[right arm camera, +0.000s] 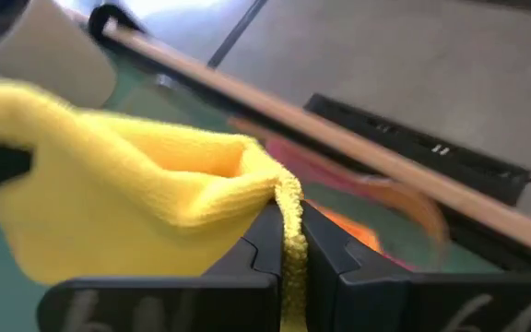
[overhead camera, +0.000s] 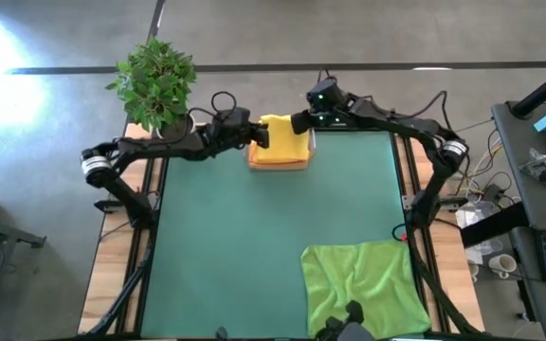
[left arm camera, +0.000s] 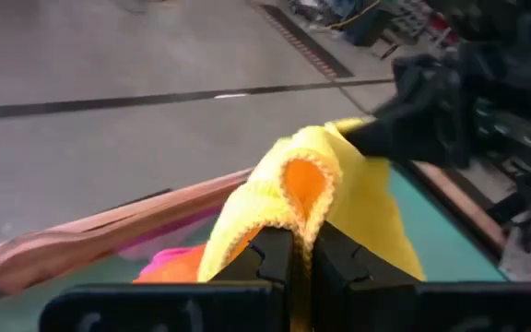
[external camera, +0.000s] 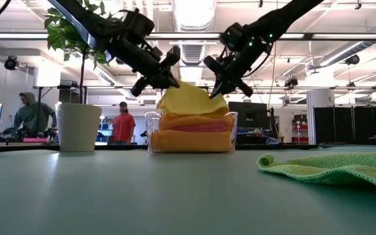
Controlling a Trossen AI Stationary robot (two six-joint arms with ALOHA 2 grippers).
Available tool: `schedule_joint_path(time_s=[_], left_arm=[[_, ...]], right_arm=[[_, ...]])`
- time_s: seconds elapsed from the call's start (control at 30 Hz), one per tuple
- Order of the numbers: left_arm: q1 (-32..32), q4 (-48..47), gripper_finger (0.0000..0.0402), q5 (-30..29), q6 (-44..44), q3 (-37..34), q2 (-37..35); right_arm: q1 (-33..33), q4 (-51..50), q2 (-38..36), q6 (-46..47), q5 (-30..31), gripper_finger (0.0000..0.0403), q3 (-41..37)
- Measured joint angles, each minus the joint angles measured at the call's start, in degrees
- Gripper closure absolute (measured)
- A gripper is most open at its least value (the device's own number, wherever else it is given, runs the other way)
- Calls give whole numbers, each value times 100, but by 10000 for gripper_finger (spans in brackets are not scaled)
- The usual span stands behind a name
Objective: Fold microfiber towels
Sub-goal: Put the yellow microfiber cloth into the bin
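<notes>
Left gripper (overhead camera: 259, 134) pinched tight on one edge of the yellow towel (overhead camera: 283, 139), right gripper (overhead camera: 301, 122) pinched tight on the opposite edge. Yellow towel stretched between the two, held over the clear tray (external camera: 150, 134) at the far side of the table mat (overhead camera: 254, 246). Below both grippers, in the tray, folded orange towels (external camera: 191, 140) with a pink towel (external camera: 198, 128) sandwiched between. Green towel (overhead camera: 363, 284) spread flat, well apart from both grippers, at the near right corner. Potted plant (overhead camera: 157, 80) just behind the left arm.

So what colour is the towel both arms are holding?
Yellow, clearest in the low view.
</notes>
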Motion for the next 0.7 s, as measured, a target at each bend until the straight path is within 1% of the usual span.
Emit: schedule_joint_path(time_s=[0.1, 0.47, 0.57, 0.7], left_arm=[[111, -259, 400, -19, -40, -19, 37], [222, -541, 400, -164, -38, -108, 37], [222, -573, 393, -164, 32, -109, 37], [222, -579, 360, -164, 432, -111, 37]], right_arm=[[-16, -31, 230, -91, -227, 394, 68], [-27, -84, 622, -485, -216, 394, 255], [-27, -85, 626, -532, -200, 382, 293], [-25, -92, 624, -670, -197, 351, 339]])
